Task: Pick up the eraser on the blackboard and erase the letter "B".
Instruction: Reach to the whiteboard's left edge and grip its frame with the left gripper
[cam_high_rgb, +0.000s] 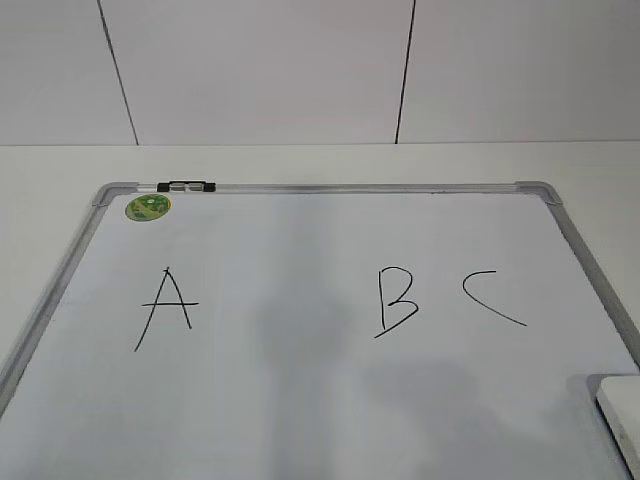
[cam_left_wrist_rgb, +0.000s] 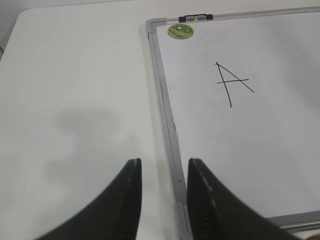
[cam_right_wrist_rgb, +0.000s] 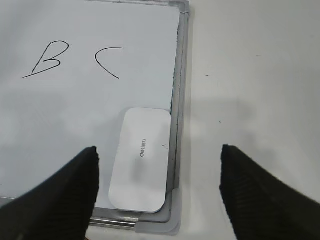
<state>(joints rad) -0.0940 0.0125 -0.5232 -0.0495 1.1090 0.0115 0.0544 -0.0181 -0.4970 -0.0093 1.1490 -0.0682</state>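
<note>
While your right gripper (cam_right_wrist_rgb: 157, 192) hangs spread wide and empty, the white rounded plastic eraser (cam_right_wrist_rgb: 141, 159) lies at lower centre of its wrist view, in the silver-framed white blackboard's (cam_right_wrist_rgb: 179, 100) corner. The thin black letter "B" (cam_right_wrist_rgb: 48, 60) sits upper left, unerased. Your left gripper (cam_left_wrist_rgb: 163, 195) is parted too, holding nothing.

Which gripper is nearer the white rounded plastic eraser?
Right. The right gripper hovers open above the white rounded plastic eraser; the left gripper is over the whiteboard's opposite edge.

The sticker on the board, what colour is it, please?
Green sticker, clearest in the left wrist view.
</note>
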